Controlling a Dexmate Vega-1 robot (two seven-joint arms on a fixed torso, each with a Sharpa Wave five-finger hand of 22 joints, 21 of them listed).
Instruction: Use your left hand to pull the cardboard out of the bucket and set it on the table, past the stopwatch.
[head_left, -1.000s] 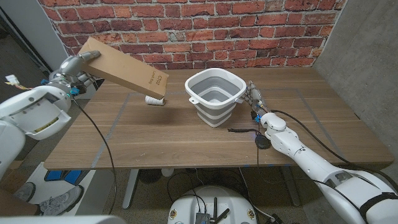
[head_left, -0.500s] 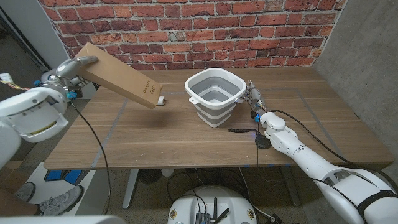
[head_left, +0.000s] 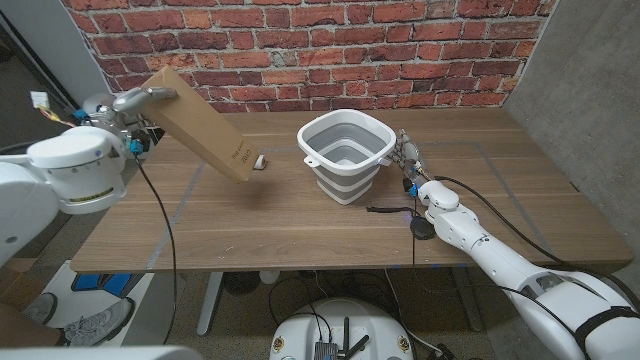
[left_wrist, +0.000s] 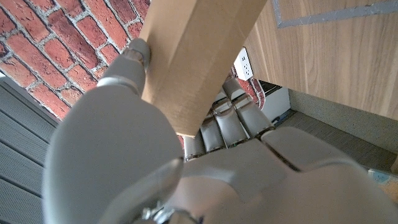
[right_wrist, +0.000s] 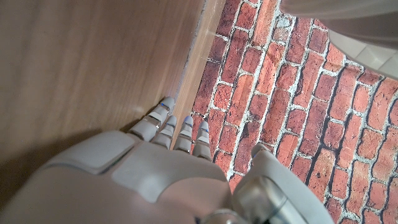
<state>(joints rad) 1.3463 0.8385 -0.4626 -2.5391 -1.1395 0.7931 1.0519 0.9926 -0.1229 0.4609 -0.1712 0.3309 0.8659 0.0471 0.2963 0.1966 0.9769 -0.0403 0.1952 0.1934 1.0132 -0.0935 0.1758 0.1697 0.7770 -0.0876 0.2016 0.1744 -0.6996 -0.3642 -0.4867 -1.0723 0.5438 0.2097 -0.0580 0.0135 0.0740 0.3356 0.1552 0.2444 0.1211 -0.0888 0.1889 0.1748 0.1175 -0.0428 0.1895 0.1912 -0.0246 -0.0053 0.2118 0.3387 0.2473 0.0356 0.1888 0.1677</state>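
While the left hand's fingers (left_wrist: 233, 121) press one broad face of the cardboard (head_left: 205, 125) and the thumb clamps the opposite face, the left hand (head_left: 135, 100) grips the piece by its upper end, up at the table's far left corner. In the left wrist view the cardboard (left_wrist: 202, 56) runs away from the palm of that hand (left_wrist: 155, 155) toward the tabletop. It hangs tilted, well clear of the bucket (head_left: 344, 155), upper end by the brick wall (head_left: 300, 40) and printed lower end low over the wood — whether that corner touches the table (head_left: 300, 220) I cannot tell.

Compared with the frame a second ago, the cardboard stands much steeper and its lower end has come down and swung left; the left forearm has also moved right, toward the middle of the table. The spool of string (head_left: 258, 160) (a small white thing, earlier half covered by the lower end) now shows just beside that end, on the bucket's side.

The right hand (head_left: 408, 160) stands on the table just right of the bucket, where it was before — fingers (right_wrist: 171, 127) straight, side by side, holding nothing. The white and grey bucket sits upright mid-table, unmoved. A black cable (head_left: 390, 210) lies on the wood by the right wrist.
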